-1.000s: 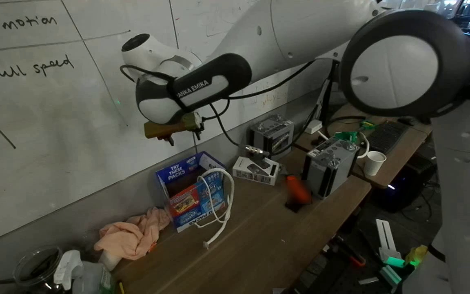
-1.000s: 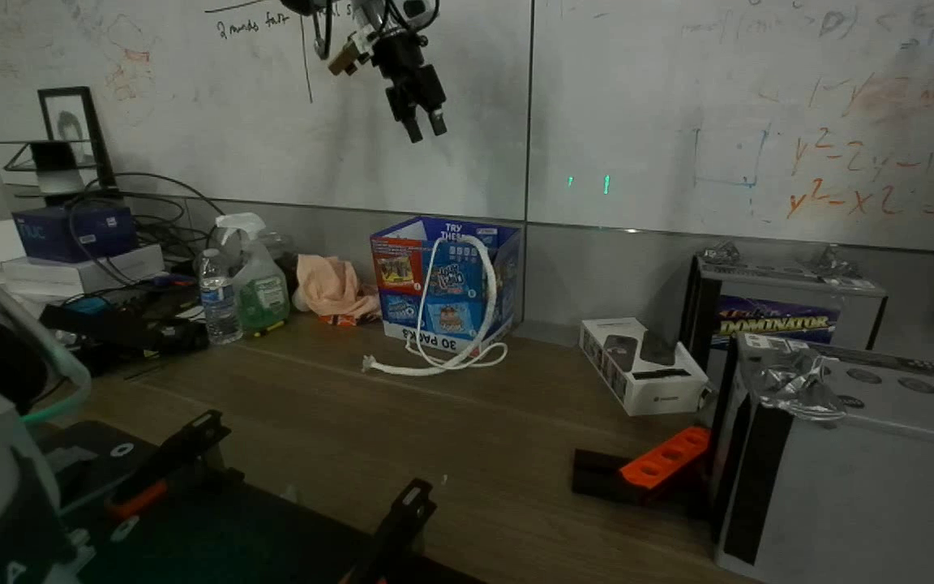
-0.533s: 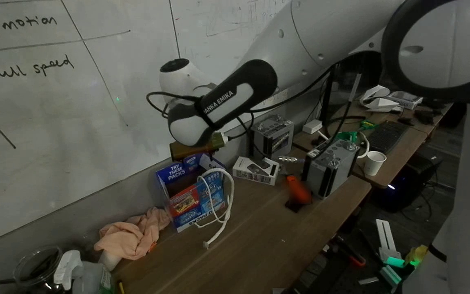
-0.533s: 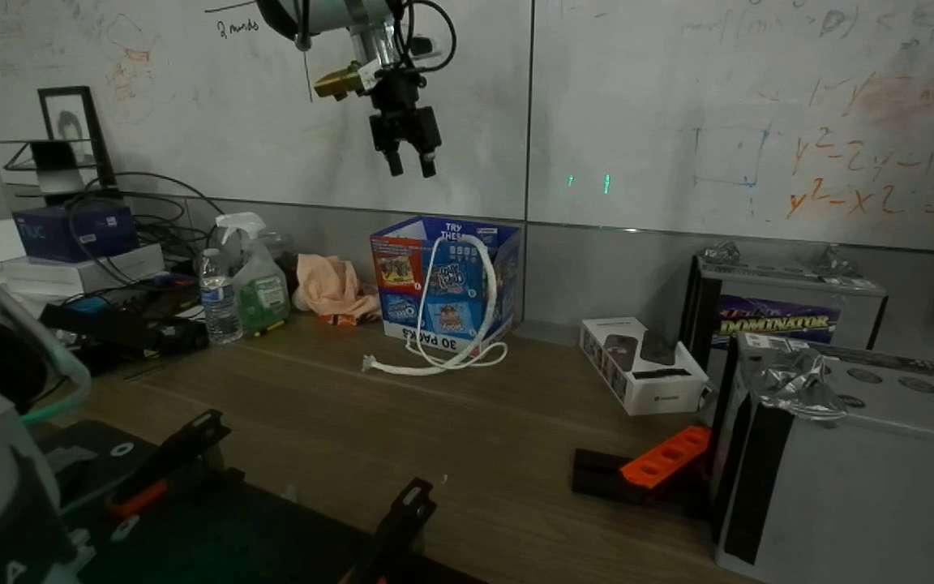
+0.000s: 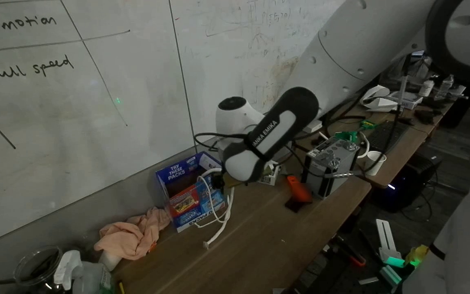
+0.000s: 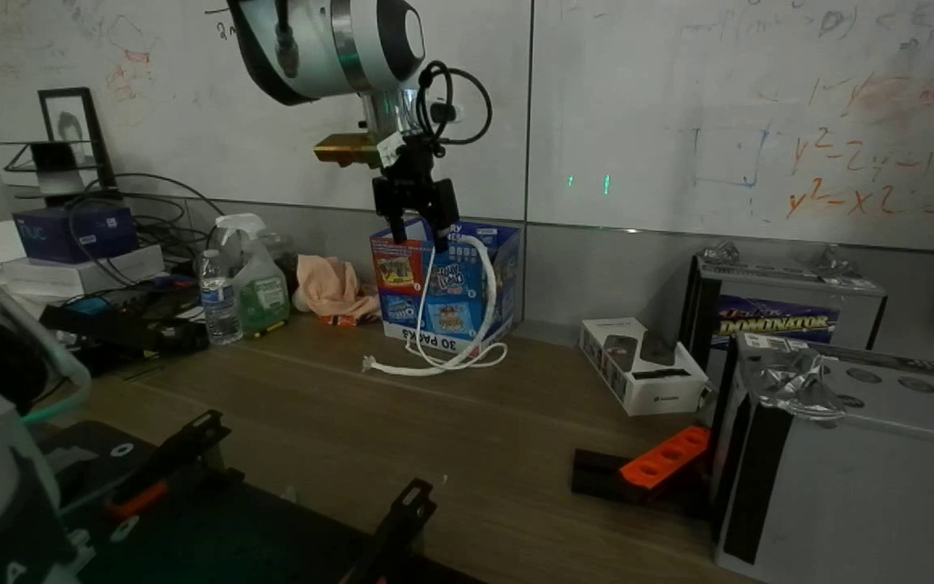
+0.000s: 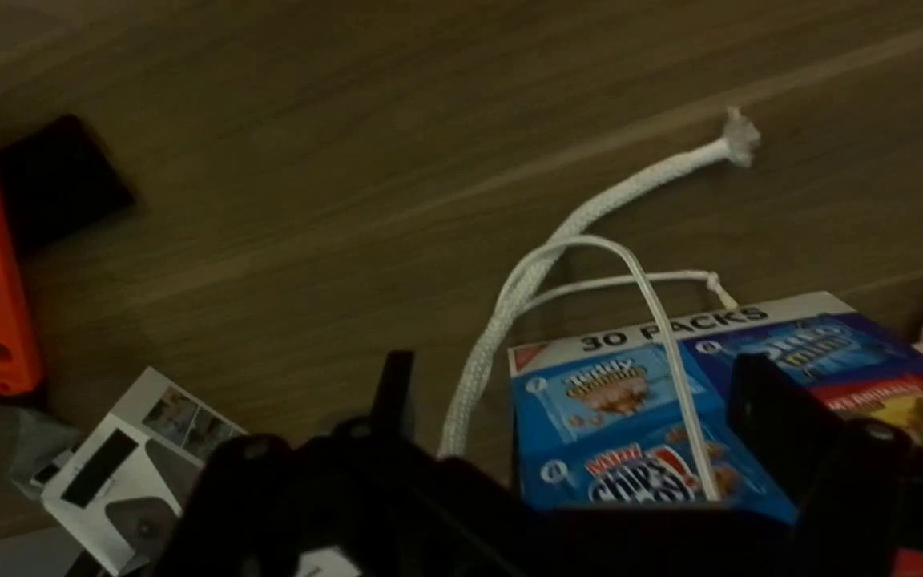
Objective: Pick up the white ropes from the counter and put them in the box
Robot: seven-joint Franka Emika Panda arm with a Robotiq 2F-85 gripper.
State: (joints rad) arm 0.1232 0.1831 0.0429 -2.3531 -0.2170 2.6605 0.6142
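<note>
The white ropes (image 6: 489,285) lie in loops against the printed front of the blue box (image 6: 396,280). Their lower ends rest on the wooden counter (image 6: 305,405), while the upper loop reaches about rim height; whether it hangs over the rim I cannot tell. My gripper (image 6: 420,241) points down at the level of the box's top, fingers apart. In the wrist view, the thick and thin ropes (image 7: 473,375) run between the two spread fingers (image 7: 393,389), untouched as far as I see. In an exterior view the arm hides most of the gripper and part of the ropes (image 5: 218,233).
A peach cloth (image 6: 329,288), a spray bottle (image 6: 263,296) and a water bottle (image 6: 218,300) stand beside the box. Across the counter are a small white carton (image 6: 653,393), an orange tool (image 6: 666,458) and large grey boxes (image 6: 856,487). A whiteboard (image 6: 637,105) rises behind.
The arm has come down from in front of the whiteboard, and its gripper has straightened to vertical near the box's rim and the ropes. Ropes and box have stayed put.
</note>
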